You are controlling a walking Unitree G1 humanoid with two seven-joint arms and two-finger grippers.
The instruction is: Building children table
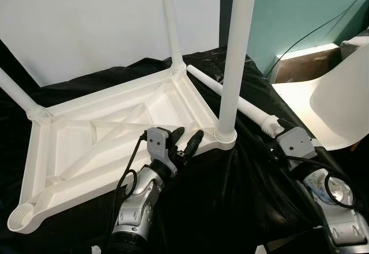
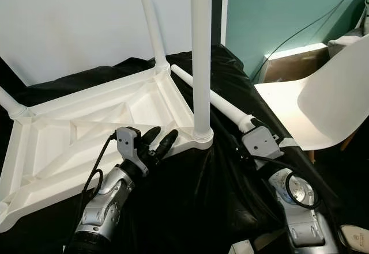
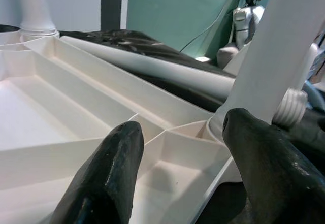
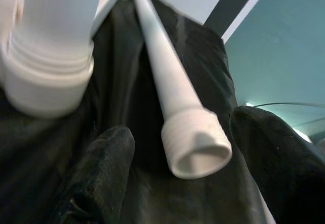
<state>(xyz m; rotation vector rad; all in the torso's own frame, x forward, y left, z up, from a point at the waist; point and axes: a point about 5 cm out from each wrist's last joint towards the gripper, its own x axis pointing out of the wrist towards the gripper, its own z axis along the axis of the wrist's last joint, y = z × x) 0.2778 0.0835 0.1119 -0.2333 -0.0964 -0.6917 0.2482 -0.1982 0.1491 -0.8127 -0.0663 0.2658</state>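
White loose table leg [image 1: 230, 97], at 3 o'clock of the upturned tabletop [image 1: 104, 144], could easily get knocked rolling by the right tool [image 4: 172, 178], fingers apart around its threaded end; left tool [image 1: 185, 141] spread too.

Upturned tabletop [image 1: 104, 133]: white moulded plastic, smooth, showing a soft satin sheen. Loose table leg [image 4: 172, 89] lying beside the tabletop: same white plastic, matt, with a ridged threaded end. Cloth [image 1: 230, 196] lying under the tabletop: black, creased, glossing slightly. Chair [image 2: 323, 107] near the tabletop: smooth white plastic, looking semi-matt.
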